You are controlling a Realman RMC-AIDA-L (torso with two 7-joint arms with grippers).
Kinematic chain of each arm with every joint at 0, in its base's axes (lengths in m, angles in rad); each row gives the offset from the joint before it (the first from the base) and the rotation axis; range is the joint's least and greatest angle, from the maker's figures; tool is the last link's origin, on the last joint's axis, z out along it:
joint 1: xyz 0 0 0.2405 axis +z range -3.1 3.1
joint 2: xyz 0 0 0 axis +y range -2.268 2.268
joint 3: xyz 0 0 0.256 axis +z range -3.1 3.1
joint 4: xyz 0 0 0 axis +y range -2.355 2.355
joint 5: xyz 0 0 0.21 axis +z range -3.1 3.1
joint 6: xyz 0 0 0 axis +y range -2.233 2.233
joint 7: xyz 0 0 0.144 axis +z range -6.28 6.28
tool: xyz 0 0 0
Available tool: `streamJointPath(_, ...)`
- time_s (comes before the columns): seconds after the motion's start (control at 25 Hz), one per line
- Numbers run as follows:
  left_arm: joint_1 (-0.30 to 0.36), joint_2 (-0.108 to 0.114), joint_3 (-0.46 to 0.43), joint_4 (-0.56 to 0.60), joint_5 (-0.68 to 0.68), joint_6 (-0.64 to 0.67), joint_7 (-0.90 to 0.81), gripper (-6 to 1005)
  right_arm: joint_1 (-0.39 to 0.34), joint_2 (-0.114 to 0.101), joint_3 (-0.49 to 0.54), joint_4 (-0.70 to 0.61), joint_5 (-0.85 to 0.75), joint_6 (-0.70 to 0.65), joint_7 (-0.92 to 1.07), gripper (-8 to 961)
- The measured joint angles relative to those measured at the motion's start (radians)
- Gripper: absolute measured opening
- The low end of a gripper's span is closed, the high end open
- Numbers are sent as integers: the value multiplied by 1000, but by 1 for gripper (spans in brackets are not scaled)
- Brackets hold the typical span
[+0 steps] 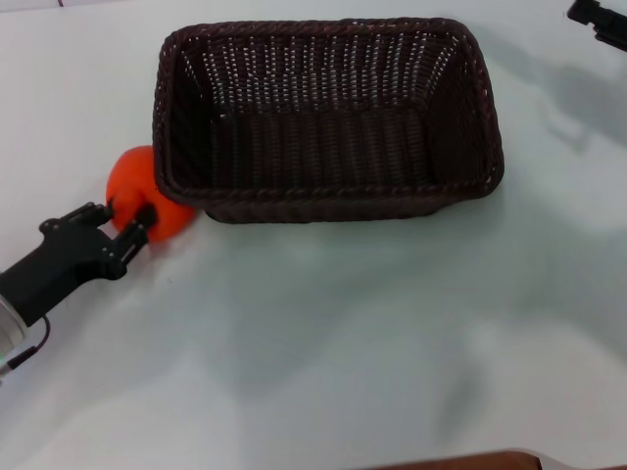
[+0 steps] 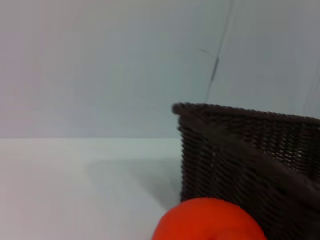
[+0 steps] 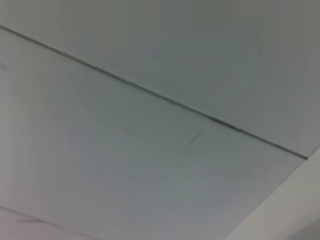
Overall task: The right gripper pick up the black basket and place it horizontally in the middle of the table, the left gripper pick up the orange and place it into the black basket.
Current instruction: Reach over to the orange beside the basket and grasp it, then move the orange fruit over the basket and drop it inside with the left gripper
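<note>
The black basket (image 1: 328, 117) lies lengthwise across the middle of the table (image 1: 343, 333), open side up and empty. The orange (image 1: 137, 186) rests on the table against the basket's left front corner. My left gripper (image 1: 125, 220) comes in from the lower left, and its fingers (image 1: 98, 211) are closing on the near side of the orange. In the left wrist view the orange (image 2: 210, 222) sits close, with the basket's wall (image 2: 250, 155) just behind it. My right gripper (image 1: 600, 20) is moving at the far right corner, only partly in view.
The pale tabletop stretches in front of and to the right of the basket. A brown edge (image 1: 490, 460) shows at the table's front. The right wrist view shows only a pale surface with a dark seam (image 3: 150, 95).
</note>
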Motion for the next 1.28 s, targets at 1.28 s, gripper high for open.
streamJointPath(1.28,-9,-56,-186,-198,113,-305,-51,83,0,0,69,85,112,96,-154,600)
